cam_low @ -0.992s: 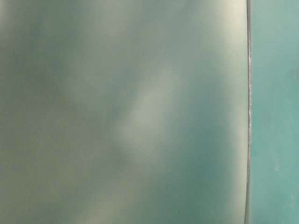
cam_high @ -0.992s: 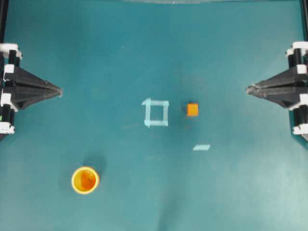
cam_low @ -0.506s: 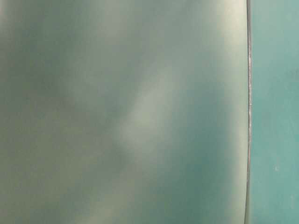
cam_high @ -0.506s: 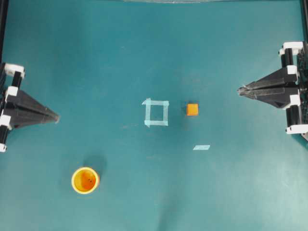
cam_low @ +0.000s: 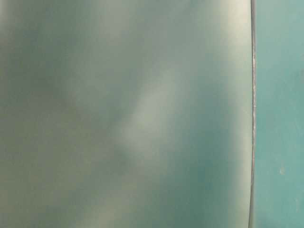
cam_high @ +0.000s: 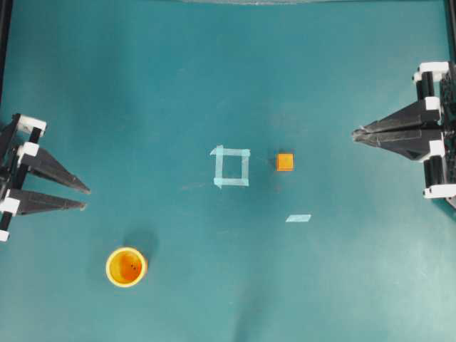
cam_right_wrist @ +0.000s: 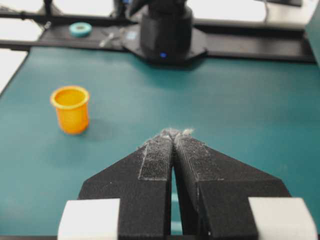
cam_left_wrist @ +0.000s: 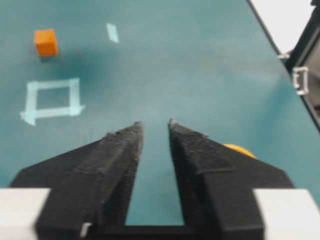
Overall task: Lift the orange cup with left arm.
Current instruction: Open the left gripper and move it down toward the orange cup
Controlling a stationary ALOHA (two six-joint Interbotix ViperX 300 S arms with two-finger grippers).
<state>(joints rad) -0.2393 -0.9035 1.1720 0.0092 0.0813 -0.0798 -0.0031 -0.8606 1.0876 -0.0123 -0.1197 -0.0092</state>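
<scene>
Black left gripper (cam_high: 85, 198): jaws parted, empty, touching nothing | above-left of orange cup (cam_high: 126, 266), apart | right gripper (cam_high: 354, 133): closed, empty

Teal table (cam_high: 342, 285) surface, evenly lit. A pale tape square (cam_high: 231, 167) lies at its middle. A loose tape strip (cam_high: 298, 218) lies near the square.

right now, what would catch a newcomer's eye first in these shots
The orange cup stands upright and alone near the lower left of the teal table, the brightest thing in view. A small orange cube sits near the middle, just right of a pale tape square. At the left edge the left gripper is open above the cup, while the right gripper is shut.
</scene>
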